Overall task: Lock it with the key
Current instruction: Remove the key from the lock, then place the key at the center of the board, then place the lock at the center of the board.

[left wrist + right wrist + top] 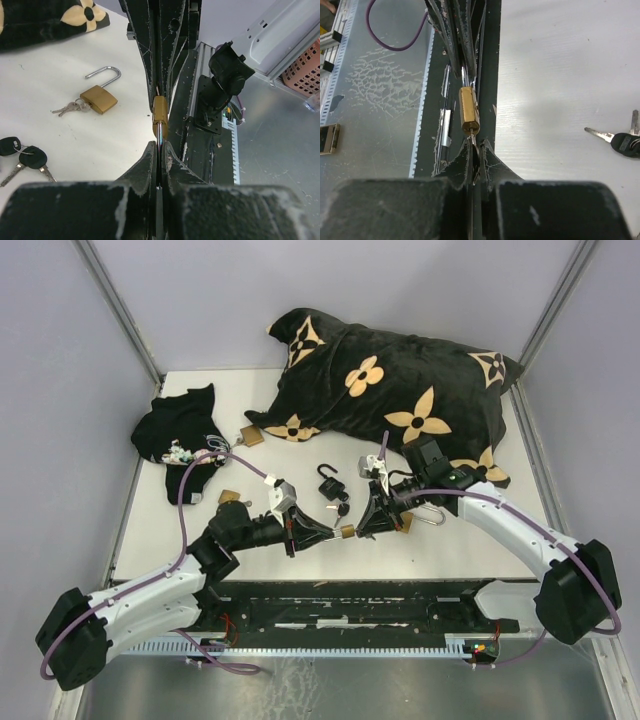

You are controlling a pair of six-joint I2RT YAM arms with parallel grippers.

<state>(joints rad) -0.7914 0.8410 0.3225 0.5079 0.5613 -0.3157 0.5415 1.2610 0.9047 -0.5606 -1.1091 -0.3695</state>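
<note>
White table [230, 390]. Across the far right corner, a black pillow with tan flowers [400, 390]; at the far left, a crumpled black garment [175, 435]. Mid-table, an open black padlock [327, 480] beside black-headed keys [32, 156]. Toward the right edge, an open brass padlock [98, 98] with small silver keys [67, 107]. Just beside the pillow, a second brass padlock [250, 436]; nearer the left edge, a third brass padlock [229, 497].

Left claw [333, 532] and right claw [362, 527] meet tip to tip at a small brass padlock [347, 531].

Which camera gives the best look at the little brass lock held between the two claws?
The right wrist view: the lock sits mid-frame, brass body well lit, key at its near end. The left wrist view shows it narrower, partly in shadow. The top view shows only a small brass speck.
</note>
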